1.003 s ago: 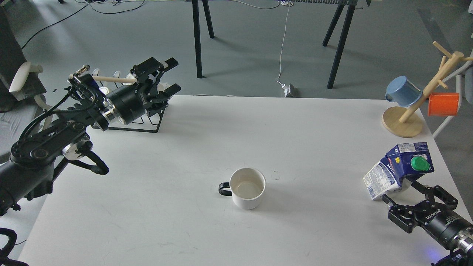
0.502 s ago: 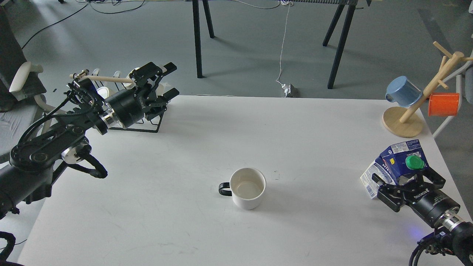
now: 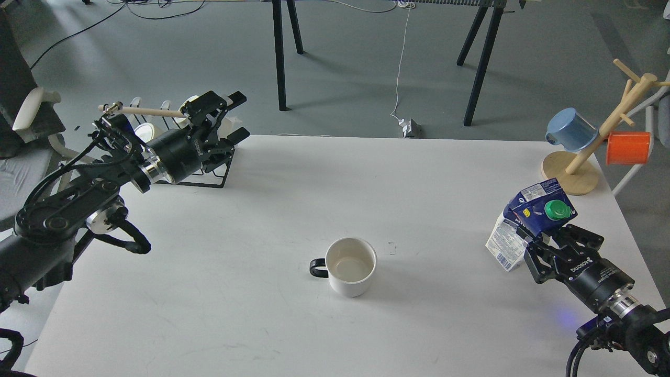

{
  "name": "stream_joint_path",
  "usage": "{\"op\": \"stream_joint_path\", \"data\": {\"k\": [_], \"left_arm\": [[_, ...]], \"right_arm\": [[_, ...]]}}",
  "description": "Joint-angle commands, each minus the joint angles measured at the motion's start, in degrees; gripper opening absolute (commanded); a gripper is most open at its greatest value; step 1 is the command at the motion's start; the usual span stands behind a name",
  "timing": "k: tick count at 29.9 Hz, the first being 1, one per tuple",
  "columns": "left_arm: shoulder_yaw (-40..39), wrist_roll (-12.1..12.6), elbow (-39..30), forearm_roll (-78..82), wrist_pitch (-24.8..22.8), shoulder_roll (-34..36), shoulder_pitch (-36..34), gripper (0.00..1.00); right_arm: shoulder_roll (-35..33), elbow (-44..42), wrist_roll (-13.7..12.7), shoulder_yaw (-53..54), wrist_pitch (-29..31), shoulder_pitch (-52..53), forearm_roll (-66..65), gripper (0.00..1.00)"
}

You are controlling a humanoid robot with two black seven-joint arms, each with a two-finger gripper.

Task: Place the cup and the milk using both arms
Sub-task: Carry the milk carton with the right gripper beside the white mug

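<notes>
The cup (image 3: 349, 267), a plain white mug with a cream inside and a small black handle on its left, stands upright at the table's front middle, with no gripper near it. The milk (image 3: 527, 208), a dented carton with a dark blue top, white printed sides and a green cap (image 3: 556, 209), leans at the right side of the table. My right gripper (image 3: 547, 240) is shut on the carton's upper part, a finger on each side. My left gripper (image 3: 233, 116) is open and empty at the far left, over a wire rack.
A black wire rack (image 3: 201, 180) with white mugs and a wooden rod (image 3: 152, 111) stands at the back left, under my left arm. A wooden mug tree (image 3: 569, 175) at the back right holds a blue cup (image 3: 571, 130) and an orange cup (image 3: 628, 147).
My right gripper has closed around the milk and moved it left and away from me. My left gripper has drawn back slightly to the left, still open.
</notes>
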Motion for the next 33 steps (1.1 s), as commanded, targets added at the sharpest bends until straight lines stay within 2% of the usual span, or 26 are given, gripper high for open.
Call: {"op": "stream_joint_path", "data": {"k": [1,9,26,29,31,33], "left_arm": [[0.01,0.0,0.09,0.01,0.0,0.09,0.0,0.91],[0.01,0.0,0.09,0.01,0.0,0.53,0.17,0.91],[0.19,0.0,0.17,0.1,0.0,0.79,0.26,0.91],[0.19,0.0,0.09,0.1,0.0,1.14,0.26,0.91],[0.19,0.0,0.09,0.1,0.0,1.32,0.35,0.91],[0.19,0.0,0.09,0.1,0.0,1.32,0.35,0.91]], "right_arm": [[3.18,1.89,0.0,-2.1,0.0,1.75,-1.47,0.39],[5.56,5.49,0.0,-10.28,0.0,3.08,-8.33,0.39],[6.53,6.38,0.0,-12.66,0.0,4.22,-12.9,0.41],[7.67,6.03,0.0,-12.74,0.0,4.57,-14.57,0.52],[8.29,6.03,0.0,-12.83,0.0,4.57,-14.75,0.68],[8.38,6.12,0.0,-12.83,0.0,4.4,-14.75,0.79]]}}
